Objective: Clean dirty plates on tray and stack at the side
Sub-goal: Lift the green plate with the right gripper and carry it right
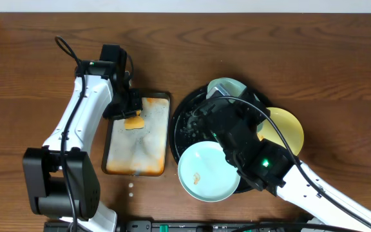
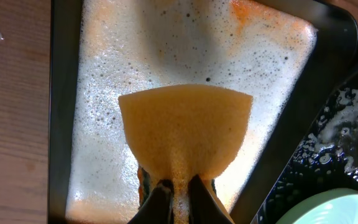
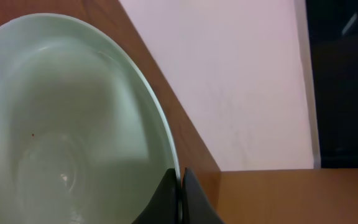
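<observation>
**Mint plate pinched by its rim while the sponge waits over the suds**

The right pincer (image 3: 180, 180) is closed almost completely. Its two fingers grip the thin rim of the held mint plate (image 3: 73, 124), one on the inner face and one on the outer. In the overhead view this plate sits tilted at the far edge of the tray (image 1: 185, 122). The front mint plate (image 1: 205, 174) lies flat at the near edge, overhanging the rim, with an orange speck in its bowl. The yellow plate (image 1: 285, 129) rests on the tray's right side, partly hidden by the arm.

The left pincer (image 2: 178, 186) is closed around the middle of the sponge (image 2: 185, 130), which hangs above the foamy pan (image 2: 62, 124) on the bench (image 1: 31, 64).

The plates look stiff, light and glazed, and wet with foam they are probably slippery. A rim pinch gives little contact, so I expect the plate to swivel or slide under scrubbing pressure. A hold deep over the lip, with the sponge pressing toward the fingers, seems safest. The plates are likely to chip if dropped, while the sponge is soft and will squash.
</observation>
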Robot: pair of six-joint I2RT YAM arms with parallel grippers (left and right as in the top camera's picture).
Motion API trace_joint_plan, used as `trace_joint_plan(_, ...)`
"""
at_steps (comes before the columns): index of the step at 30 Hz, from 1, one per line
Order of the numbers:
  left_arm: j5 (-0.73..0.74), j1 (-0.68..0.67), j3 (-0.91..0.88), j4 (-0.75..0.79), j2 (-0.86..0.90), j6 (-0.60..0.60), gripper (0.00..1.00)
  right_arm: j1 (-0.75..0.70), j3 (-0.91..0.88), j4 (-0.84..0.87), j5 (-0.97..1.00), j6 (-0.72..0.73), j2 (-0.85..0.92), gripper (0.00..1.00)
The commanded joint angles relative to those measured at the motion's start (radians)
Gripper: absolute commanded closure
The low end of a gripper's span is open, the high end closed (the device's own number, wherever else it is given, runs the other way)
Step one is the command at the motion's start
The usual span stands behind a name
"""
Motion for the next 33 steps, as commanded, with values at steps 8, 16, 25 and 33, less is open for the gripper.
trace_joint_plan(8, 0.009, 0.003, -0.007, -0.002, -0.009, 0.017, 0.89, 0.017, -0.002, 0.035, 0.032, -0.029, -0.007, 0.99)
trace_joint_plan(16, 0.009, 0.003, -0.024, 0.013, -0.009, 0.017, 0.86, 0.017, -0.002, 0.035, 0.027, 0.062, -0.007, 0.99)
trace_joint_plan(25, 0.009, 0.003, -0.026, 0.014, -0.009, 0.021, 0.87, 0.017, -0.002, 0.012, 0.013, 0.178, -0.007, 0.99)
trace_joint_plan(33, 0.01, 0.003, -0.026, 0.015, -0.009, 0.021, 0.87, 0.016, -0.002, 0.012, 0.013, 0.178, -0.007, 0.99)
